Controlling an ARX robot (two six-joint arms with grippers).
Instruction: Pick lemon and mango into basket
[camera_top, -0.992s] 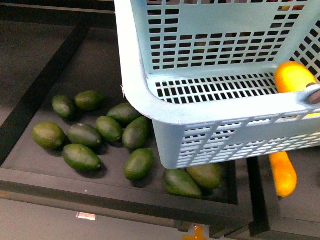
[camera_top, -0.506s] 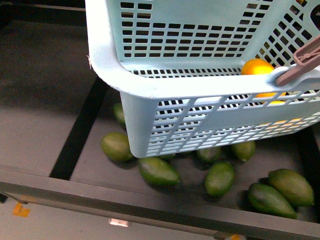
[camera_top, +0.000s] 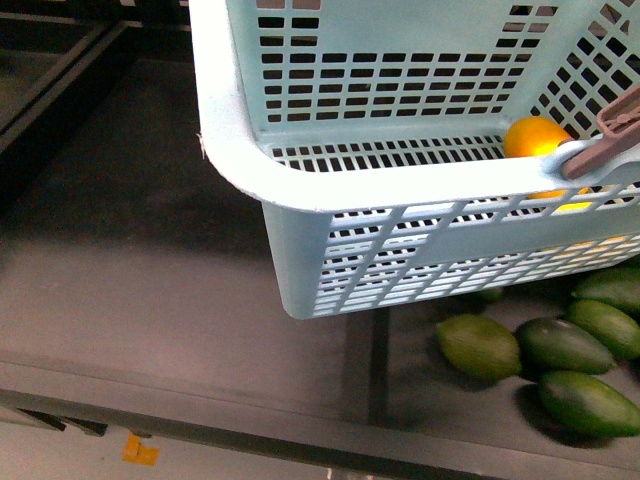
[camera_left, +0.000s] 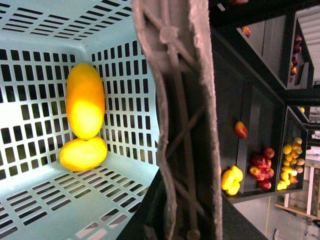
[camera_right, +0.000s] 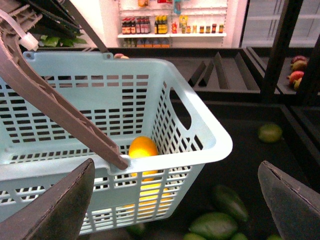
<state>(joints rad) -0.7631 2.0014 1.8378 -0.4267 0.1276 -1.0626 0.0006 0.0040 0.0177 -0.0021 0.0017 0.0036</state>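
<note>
Front view: the basket (camera_top: 300, 190) fills the frame from 12 to 3 o'clock, its near corner hanging over the dark worktop (camera_top: 150, 290). The mango (camera_top: 535, 137) shows on the basket floor at 2 o'clock, just behind the near rim, with a brown handle (camera_top: 615, 125) crossing in front of it. A paler yellow patch glows through the slotted side wall below the mango; it cannot be identified from here. Green oval fruits (camera_top: 480, 345) lie on the worktop at 4 to 5 o'clock, below and outside the basket.

Left wrist view: the mango (camera_left: 85, 100) and the lemon (camera_left: 83, 153) lie inside the basket, touching end to end against a slotted wall. The brown handle runs close past the lens. The left hand's dark fingers show at the bottom, closed around the handle. Mixed red and yellow fruits (camera_left: 262, 167) sit in distant trays.

Right wrist view: the right hand (camera_right: 175, 200) is spread wide, both fingers (camera_right: 65, 205) apart and pinching nothing, held near the basket's outer wall. The mango (camera_right: 143, 148) rests inside, near the wall.
</note>
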